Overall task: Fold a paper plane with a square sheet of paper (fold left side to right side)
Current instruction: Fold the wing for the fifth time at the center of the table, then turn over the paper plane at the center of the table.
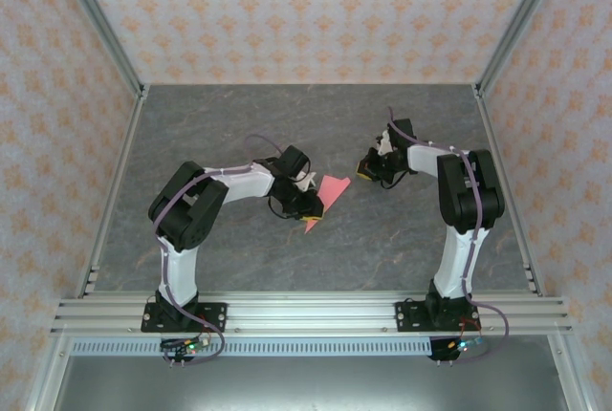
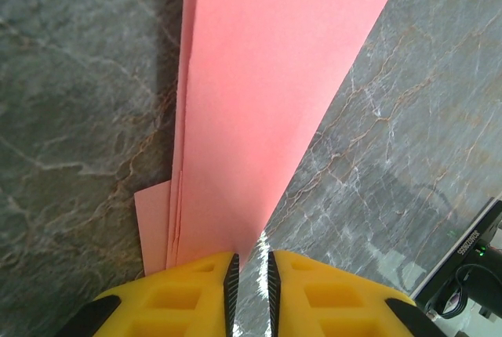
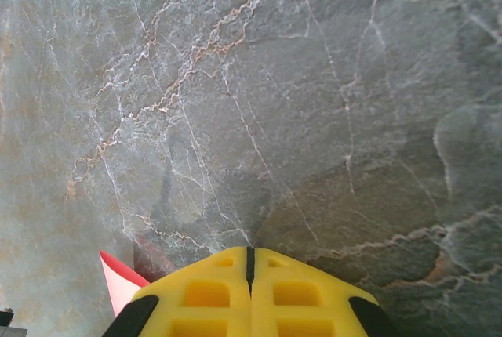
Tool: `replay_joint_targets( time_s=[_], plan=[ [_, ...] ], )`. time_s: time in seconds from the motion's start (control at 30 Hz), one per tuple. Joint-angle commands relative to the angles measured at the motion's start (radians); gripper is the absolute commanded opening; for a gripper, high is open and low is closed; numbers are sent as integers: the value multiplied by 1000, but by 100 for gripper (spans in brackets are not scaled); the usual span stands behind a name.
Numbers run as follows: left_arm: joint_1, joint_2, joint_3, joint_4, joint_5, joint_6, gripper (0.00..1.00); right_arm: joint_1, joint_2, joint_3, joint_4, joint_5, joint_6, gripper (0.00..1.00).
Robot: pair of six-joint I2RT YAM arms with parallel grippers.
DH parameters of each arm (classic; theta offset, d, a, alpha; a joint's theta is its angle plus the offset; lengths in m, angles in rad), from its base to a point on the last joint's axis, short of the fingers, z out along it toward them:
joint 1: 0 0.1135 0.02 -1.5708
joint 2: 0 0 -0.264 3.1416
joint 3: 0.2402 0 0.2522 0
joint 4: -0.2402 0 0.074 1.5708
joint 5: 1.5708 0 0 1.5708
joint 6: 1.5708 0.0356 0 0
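Note:
The salmon-pink sheet of paper (image 1: 331, 190) lies on the table in the middle, folded into a narrow, layered, pointed shape. In the left wrist view the paper (image 2: 267, 102) runs away from my fingers, its stacked edges on the left. Its near end runs on under my left finger. My left gripper (image 2: 251, 262) stands slightly open, with bare table showing in the gap between the pads. It sits over the paper's near end (image 1: 311, 205). My right gripper (image 3: 251, 252) is shut on nothing, hovering right of the paper (image 1: 367, 170). A pink corner (image 3: 118, 286) peeks in beside it.
The grey marble-patterned table (image 1: 402, 124) is fenced by an aluminium frame (image 1: 306, 308) at the near edge and patterned walls on three sides. The right arm's dark body (image 2: 471, 262) shows at the lower right of the left wrist view.

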Motion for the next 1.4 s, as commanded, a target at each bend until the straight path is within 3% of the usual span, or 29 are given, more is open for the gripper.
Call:
replay_joint_targets(
  time_s=[0.0, 0.33, 0.6, 0.73, 0.97, 1.1, 1.37],
  plan=[
    [-9, -15, -3, -65, -35, 9, 22, -29, 28, 11, 5, 114, -20, 0],
    [-8, -12, 46, -33, -29, -38, 26, -11, -164, -26, -9, 100, 2, 3],
    [0, -153, 76, -44, -53, -29, 34, 48, -303, -104, -47, 155, 54, 19],
    [21, -280, 16, -48, -170, -19, 39, 121, -352, -105, -112, 223, 102, 31],
    [24, -498, -92, -65, -556, -25, 49, 328, -336, -59, -195, 400, 237, 62],
    [24, -561, -126, -75, -698, -45, 53, 416, -252, -11, -211, 452, 279, 65],
    [25, -596, -160, -105, -758, -43, 57, 493, -129, 101, -340, 529, 255, 69]
  ],
)
